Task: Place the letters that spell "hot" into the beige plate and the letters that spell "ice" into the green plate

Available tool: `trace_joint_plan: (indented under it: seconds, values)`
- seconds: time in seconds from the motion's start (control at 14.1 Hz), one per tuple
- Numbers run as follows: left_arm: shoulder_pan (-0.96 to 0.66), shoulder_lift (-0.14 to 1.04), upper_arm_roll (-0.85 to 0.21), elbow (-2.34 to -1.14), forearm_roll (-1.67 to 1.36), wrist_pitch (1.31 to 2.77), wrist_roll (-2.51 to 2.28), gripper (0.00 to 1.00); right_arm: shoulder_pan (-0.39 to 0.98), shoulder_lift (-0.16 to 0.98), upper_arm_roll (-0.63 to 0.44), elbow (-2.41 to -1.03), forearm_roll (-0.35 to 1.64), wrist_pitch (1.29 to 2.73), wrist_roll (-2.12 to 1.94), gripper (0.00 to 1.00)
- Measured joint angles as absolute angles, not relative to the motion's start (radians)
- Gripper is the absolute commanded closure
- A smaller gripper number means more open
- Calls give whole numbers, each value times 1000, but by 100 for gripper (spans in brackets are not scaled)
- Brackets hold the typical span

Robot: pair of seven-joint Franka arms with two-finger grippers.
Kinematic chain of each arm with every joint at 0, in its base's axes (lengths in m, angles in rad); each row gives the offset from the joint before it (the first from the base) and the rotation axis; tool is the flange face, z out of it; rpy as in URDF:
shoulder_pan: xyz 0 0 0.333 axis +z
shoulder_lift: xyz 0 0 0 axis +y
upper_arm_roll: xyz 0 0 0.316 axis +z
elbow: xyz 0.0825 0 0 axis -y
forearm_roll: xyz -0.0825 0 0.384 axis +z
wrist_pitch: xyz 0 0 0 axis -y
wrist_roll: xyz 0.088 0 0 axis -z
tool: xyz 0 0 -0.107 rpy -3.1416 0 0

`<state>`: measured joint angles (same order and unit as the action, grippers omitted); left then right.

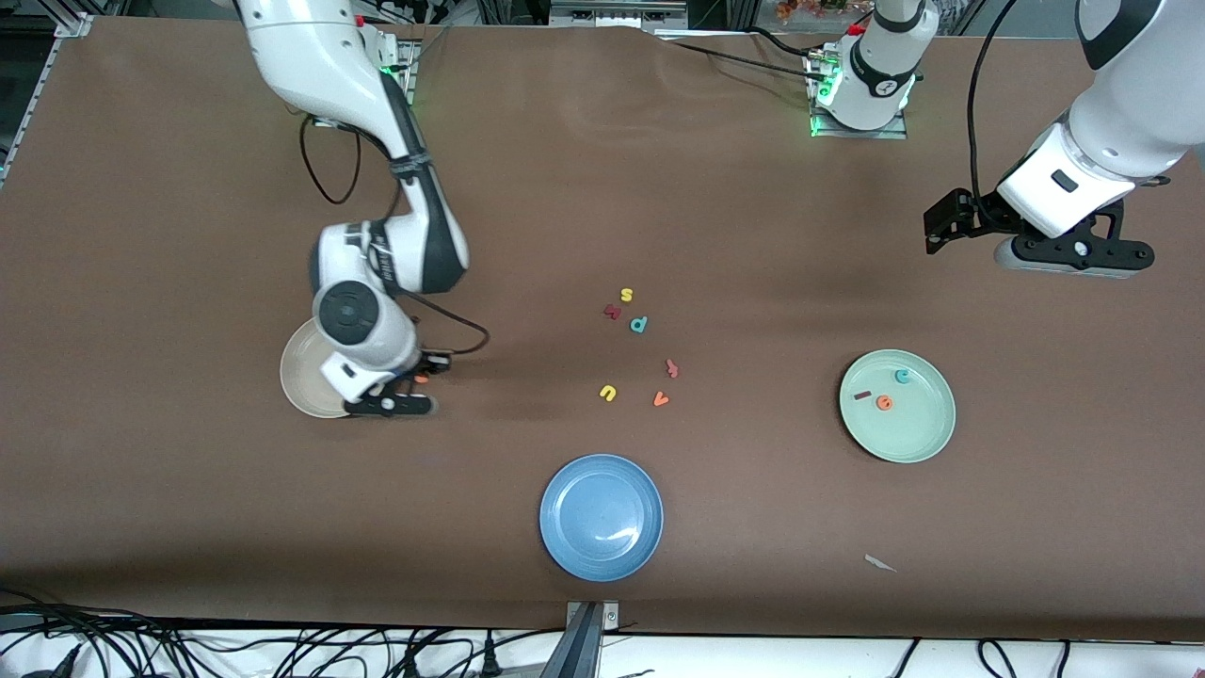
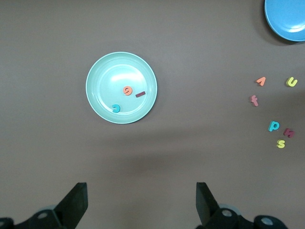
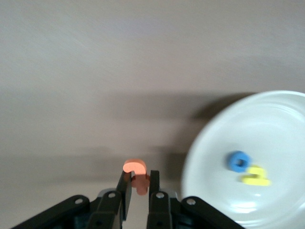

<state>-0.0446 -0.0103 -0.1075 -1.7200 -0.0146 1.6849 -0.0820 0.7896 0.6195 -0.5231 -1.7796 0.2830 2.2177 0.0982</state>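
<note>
The right gripper (image 3: 138,183) is pinching the small orange foam letter t (image 3: 135,172) between its pressed-together fingers, just beside the rim of the round cream-beige plate (image 1: 299,381), which sits toward the right arm's end of the brown counter (image 1: 188,527). In the right wrist view the plate already holds the blue ring-shaped foam o (image 3: 238,161) and the yellow foam h (image 3: 256,177), lying close together near its middle. The relation that matters is this: the orange letter hangs over bare counter just off the plate's rim, on the side facing the counter's middle, so the plate lies sideways from the gripper, toward the right arm's end. The letter's hooked end points out past the fingertips; its stem seems to run back between the fingers, though that part is mostly hidden. A short carry over the rim looks like all that is left before release.

The round pale mint-green plate (image 1: 897,406) sits toward the left arm's end and carries the dark red foam bar i (image 1: 861,395), the teal foam c (image 1: 903,376) and the orange foam e (image 1: 884,403), so that word looks done. The left gripper (image 2: 141,202) waits high over the counter's left-arm end, its jaws spread wide and empty. A round blue plate (image 1: 601,517) rests by the counter's near edge
</note>
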Motion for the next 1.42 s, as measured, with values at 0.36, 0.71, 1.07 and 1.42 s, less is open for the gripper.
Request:
trace_joint_plan:
  seconds: [0.36, 0.71, 1.07, 1.42]
  values:
    - [-45, -10, -108, -1719, -15, 1684, -82, 0, 790, 516, -570, -2029, 283, 2375, -63, 91]
    - [-45, -10, -108, -1719, -15, 1681, -82, 0, 786, 511, -596, -2051, 336, 2379, -81, 0]
    - [-46, -10, -111, -1719, -15, 1675, -82, 0, 786, 503, -599, -1971, 361, 2254, -80, 0]
    - [-46, -10, -112, -1719, -15, 1667, -82, 0, 751, 498, -611, -1812, 367, 2036, -75, 0]
